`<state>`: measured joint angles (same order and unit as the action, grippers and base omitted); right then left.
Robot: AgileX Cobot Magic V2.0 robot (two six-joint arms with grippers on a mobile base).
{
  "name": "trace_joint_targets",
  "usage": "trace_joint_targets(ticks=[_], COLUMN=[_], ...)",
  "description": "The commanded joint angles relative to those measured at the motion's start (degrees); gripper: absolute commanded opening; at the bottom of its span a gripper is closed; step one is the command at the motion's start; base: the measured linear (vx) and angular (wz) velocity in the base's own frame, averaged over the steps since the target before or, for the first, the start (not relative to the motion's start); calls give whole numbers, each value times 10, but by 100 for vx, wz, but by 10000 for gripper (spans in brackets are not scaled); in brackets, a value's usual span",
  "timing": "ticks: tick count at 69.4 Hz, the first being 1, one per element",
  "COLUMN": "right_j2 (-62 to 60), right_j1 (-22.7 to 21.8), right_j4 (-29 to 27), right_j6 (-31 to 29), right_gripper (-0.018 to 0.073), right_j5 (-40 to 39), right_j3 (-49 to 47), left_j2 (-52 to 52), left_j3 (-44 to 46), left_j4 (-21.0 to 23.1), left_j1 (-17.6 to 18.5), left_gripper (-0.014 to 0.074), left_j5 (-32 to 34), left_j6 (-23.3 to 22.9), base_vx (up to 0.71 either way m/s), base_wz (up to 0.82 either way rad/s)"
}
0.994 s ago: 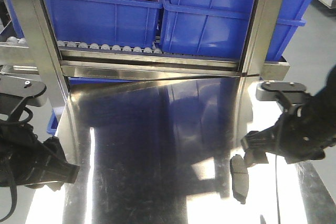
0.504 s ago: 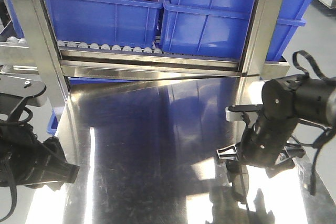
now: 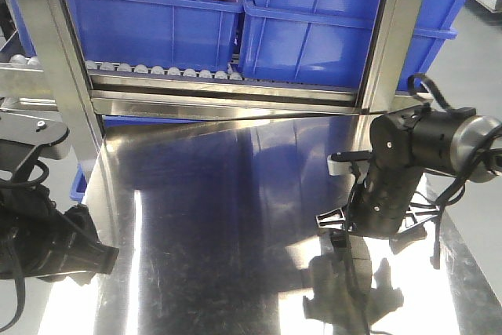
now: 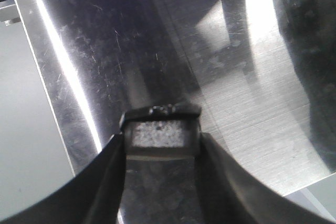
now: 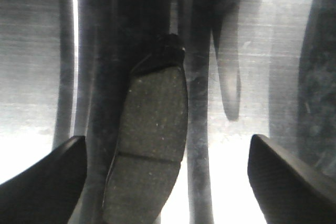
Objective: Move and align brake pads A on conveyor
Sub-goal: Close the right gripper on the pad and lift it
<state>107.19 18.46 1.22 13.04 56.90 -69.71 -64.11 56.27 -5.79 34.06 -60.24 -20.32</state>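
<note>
In the right wrist view a dark grey brake pad (image 5: 149,140) with a thin groove across it lies flat on the shiny steel tabletop (image 5: 31,51). My right gripper (image 5: 167,148) is open above it, and the pad sits between the fingers, closer to the left one. From the front, the right gripper (image 3: 369,229) points down and covers only the far end of that pad. My left gripper (image 4: 163,145) is shut on another brake pad (image 4: 164,132), held above the tabletop near its left edge.
Blue bins (image 3: 314,29) stand on a steel roller rack (image 3: 157,72) behind the tabletop (image 3: 220,217), between two steel uprights (image 3: 67,76). The left arm (image 3: 47,245) hangs at the table's left edge. Grey floor (image 4: 26,129) shows beyond that edge.
The right arm swung in from the right and turned its gripper down over the lying brake pad. The left arm has not moved.
</note>
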Motion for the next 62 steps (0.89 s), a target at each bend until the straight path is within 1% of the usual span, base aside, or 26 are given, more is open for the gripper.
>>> trace_joint_targets(ticks=[1, 30, 41, 47, 52, 58, 61, 62], right_j2=[-17, -1, -1, -1, -1, -1, -1, -1], right_j1=[0, 0, 0, 0, 0, 0, 0, 0], right_j4=[7, 7, 7, 7, 7, 7, 7, 7], right_j6=[0, 0, 0, 0, 0, 0, 0, 0], right_gripper=[592, 592, 568, 524, 459, 342, 266, 223], right_j5=[-8, -35, -40, -40, -40, -40, -40, -39], right_j3=[-16, -16, -16, -16, -16, -15, -15, -15], left_j2=[12, 12, 12, 12, 12, 12, 12, 12], left_j3=[16, 16, 16, 16, 16, 16, 16, 16], left_j4=[-6, -6, -6, -6, -6, -6, -6, -6], left_j1=[2, 2, 2, 2, 2, 2, 2, 2], left_gripper=[-6, -6, -6, -6, -6, -6, -6, -6], left_j5=[26, 26, 26, 26, 26, 26, 26, 26], left_j6=[-1, -1, -1, -1, -1, -1, -1, -1], base_vx=[0, 0, 0, 0, 0, 0, 0, 0], base_wz=[0, 0, 0, 0, 0, 0, 0, 0])
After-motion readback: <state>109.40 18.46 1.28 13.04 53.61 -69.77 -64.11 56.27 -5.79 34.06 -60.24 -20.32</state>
